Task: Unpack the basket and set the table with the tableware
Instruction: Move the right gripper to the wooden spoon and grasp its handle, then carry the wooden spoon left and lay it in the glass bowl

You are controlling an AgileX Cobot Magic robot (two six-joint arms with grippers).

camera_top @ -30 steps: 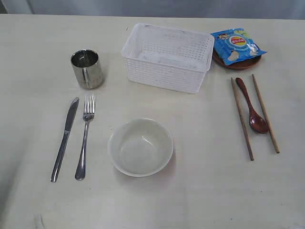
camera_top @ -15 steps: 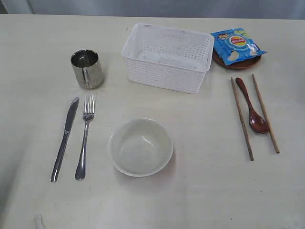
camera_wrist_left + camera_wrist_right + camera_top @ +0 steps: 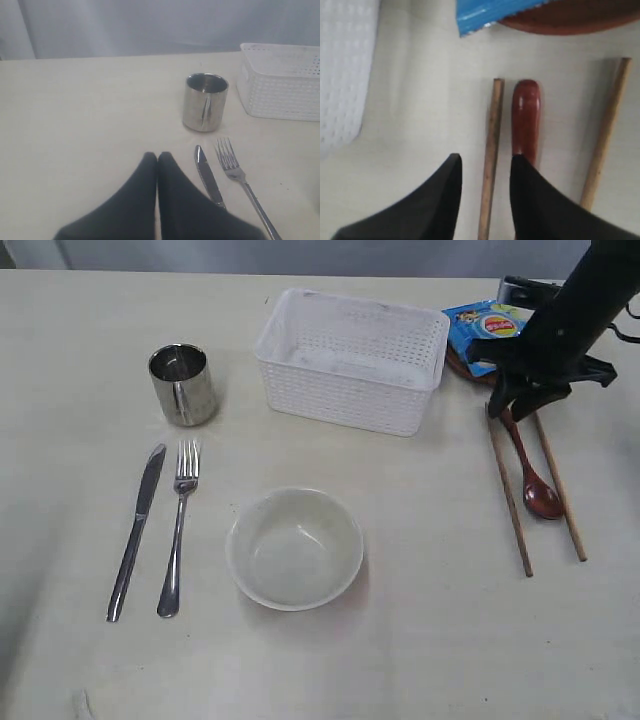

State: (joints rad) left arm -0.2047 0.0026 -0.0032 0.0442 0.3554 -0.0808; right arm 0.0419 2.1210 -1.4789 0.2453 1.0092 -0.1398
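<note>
The white basket [image 3: 340,400] stands empty at the back of the table [image 3: 420,650]. Steel cup [image 3: 183,385], knife [image 3: 137,530] and fork [image 3: 178,530] lie on the left, the white bowl [image 3: 295,548] in the middle. On the right, the wooden spoon [image 3: 535,480] lies between two chopsticks [image 3: 512,505]. My right gripper [image 3: 512,410] hangs open over their far ends. In the right wrist view its jaws [image 3: 485,160] straddle one chopstick [image 3: 491,130], with one finger beside the spoon handle [image 3: 526,110]. My left gripper [image 3: 157,156] is shut and empty, held well above the table.
A blue chip bag [image 3: 478,330] lies on the small brown plate [image 3: 457,363] behind the chopsticks, partly covered by my right arm. The basket's wall [image 3: 342,70] is close beside the right gripper. The left arm does not show in the exterior view.
My right arm has come into view from the right and now hangs over the far ends of the chopsticks and spoon. Nothing on the table has moved.
</note>
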